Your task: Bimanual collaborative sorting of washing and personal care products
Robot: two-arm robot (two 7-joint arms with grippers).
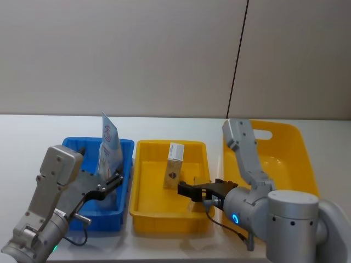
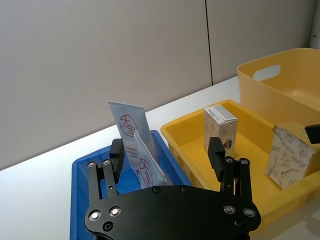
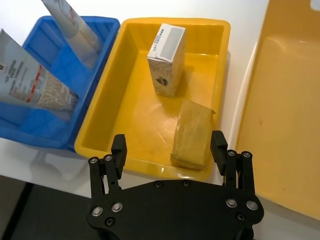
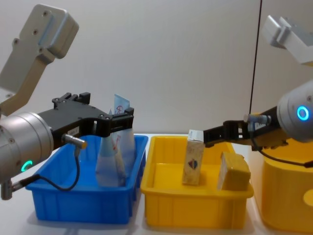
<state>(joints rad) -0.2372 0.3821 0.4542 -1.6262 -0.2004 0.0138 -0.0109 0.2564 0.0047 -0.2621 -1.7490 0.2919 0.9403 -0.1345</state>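
Observation:
In the blue bin (image 4: 83, 203), a pale-blue pouch (image 4: 110, 159) and a white-blue tube (image 2: 130, 127) stand upright. My left gripper (image 4: 128, 118) hovers open just above and in front of them, with nothing between its fingers. The middle yellow bin (image 3: 125, 95) holds an upright beige carton (image 3: 167, 60) and a tan block (image 3: 192, 132) leaning at its near right wall. Over that bin's near edge, my right gripper (image 3: 168, 147) is open above the tan block and apart from it.
A large yellow basket (image 1: 285, 142) with a handle slot stands to the right of the middle bin. The three containers sit side by side on a white table (image 1: 164, 123), with a grey wall behind.

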